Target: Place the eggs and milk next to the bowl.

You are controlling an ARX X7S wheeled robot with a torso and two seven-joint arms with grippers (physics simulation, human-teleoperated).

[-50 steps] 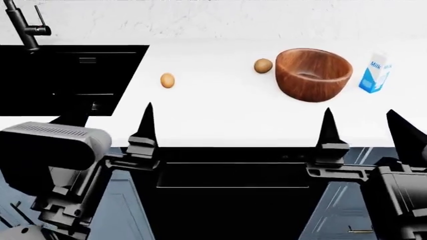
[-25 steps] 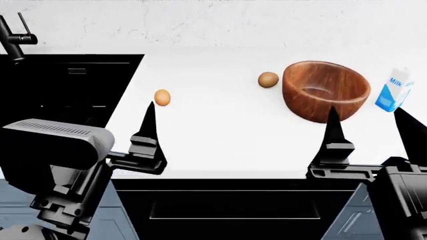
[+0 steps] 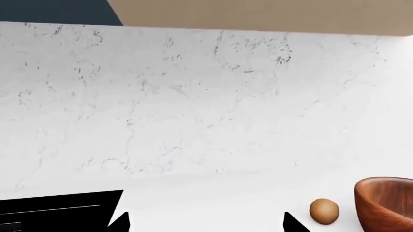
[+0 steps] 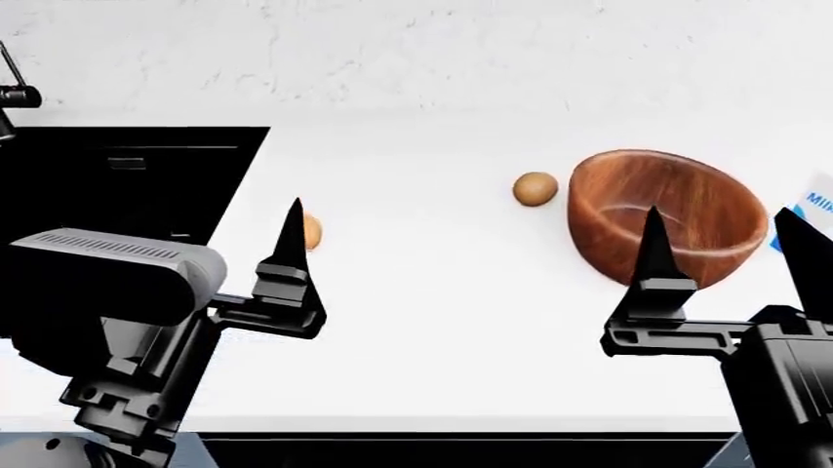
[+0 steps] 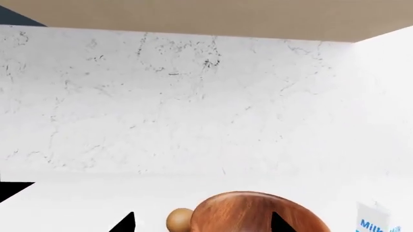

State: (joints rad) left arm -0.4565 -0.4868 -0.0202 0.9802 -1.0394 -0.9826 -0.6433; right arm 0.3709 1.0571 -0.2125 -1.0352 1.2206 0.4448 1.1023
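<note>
Left end effector (image 4: 195,234) open, right end effector (image 4: 729,244) open, both raised, empty

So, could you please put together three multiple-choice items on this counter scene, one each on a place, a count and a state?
1. Where does the darker egg lie?
A. Inside the bowl
B. On the counter just beside the bowl, on its sink side
C. In the sink

2. How many eggs show in the head view?
A. One
B. Two
C. Four

3. What state is the left end effector in?
A. Open and holding nothing
B. Shut on an egg
C. Shut on the milk carton

Answers:
1 B: the darker egg rests on the white counter close by the bowl's outer wall.
2 B: the darker egg by the bowl, and the lighter egg half hidden behind a left fingertip.
3 A: its fingers stand wide apart with nothing between them.
</note>
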